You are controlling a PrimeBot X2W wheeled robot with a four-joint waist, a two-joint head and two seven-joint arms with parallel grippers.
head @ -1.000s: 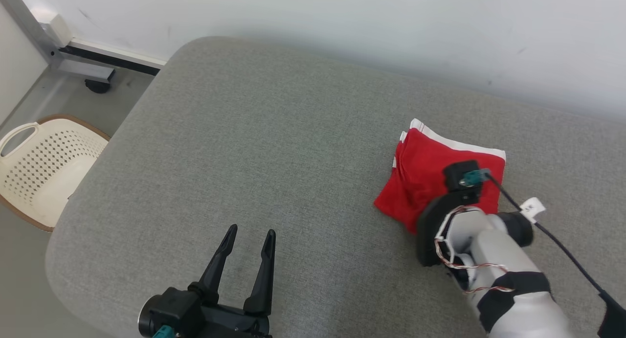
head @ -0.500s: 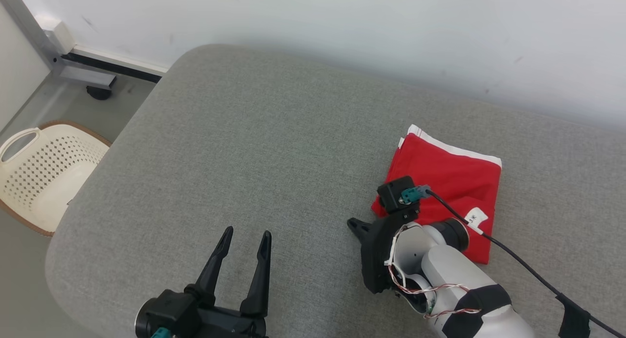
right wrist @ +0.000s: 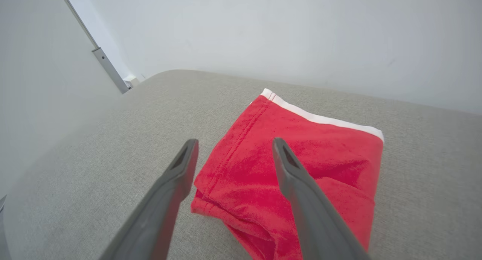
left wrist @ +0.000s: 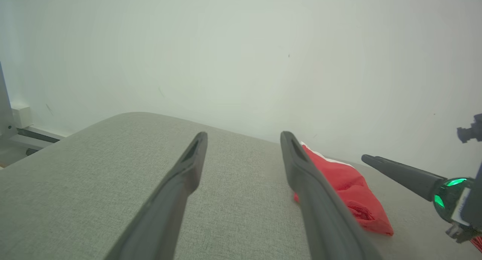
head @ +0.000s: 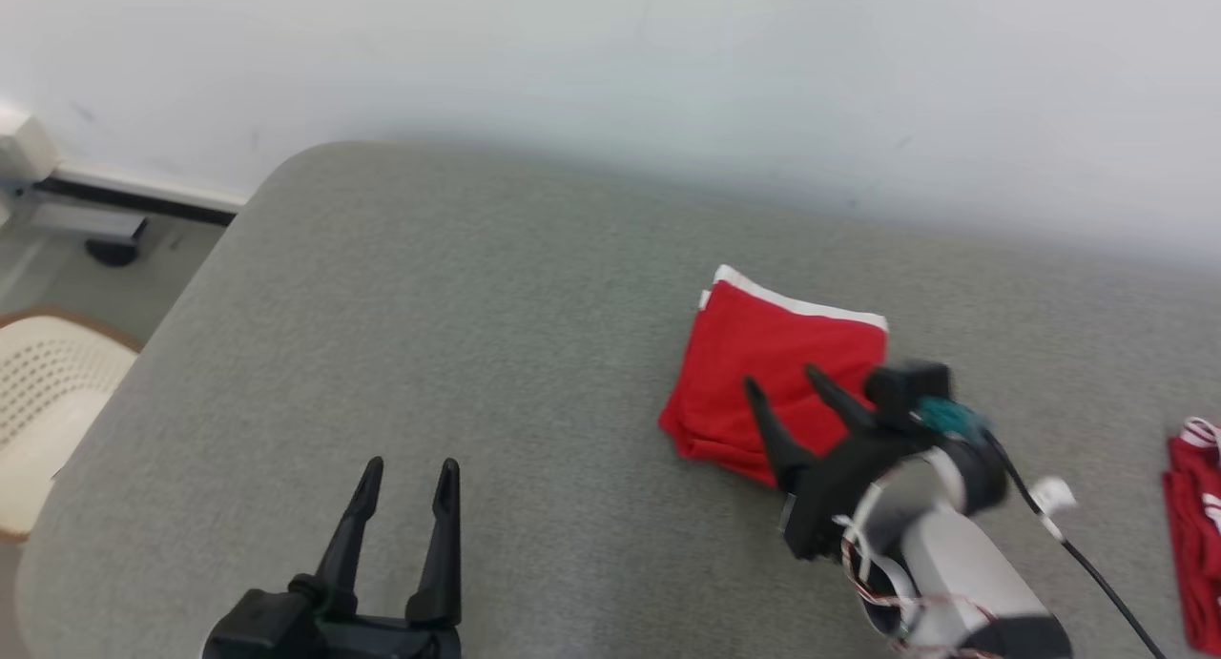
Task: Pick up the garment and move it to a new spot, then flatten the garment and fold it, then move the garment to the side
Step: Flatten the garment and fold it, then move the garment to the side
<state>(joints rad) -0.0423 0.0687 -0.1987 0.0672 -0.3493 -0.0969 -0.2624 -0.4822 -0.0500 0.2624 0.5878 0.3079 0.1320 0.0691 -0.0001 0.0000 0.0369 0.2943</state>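
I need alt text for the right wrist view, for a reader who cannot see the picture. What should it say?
A folded red garment, with a white band along its far edge, lies on a grey padded surface. The right gripper points at it, its two dark fingers apart and holding nothing. A pale wall rises behind.

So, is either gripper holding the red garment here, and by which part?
Nothing is held. The right gripper is open above the folded red garment; the left gripper is open too.
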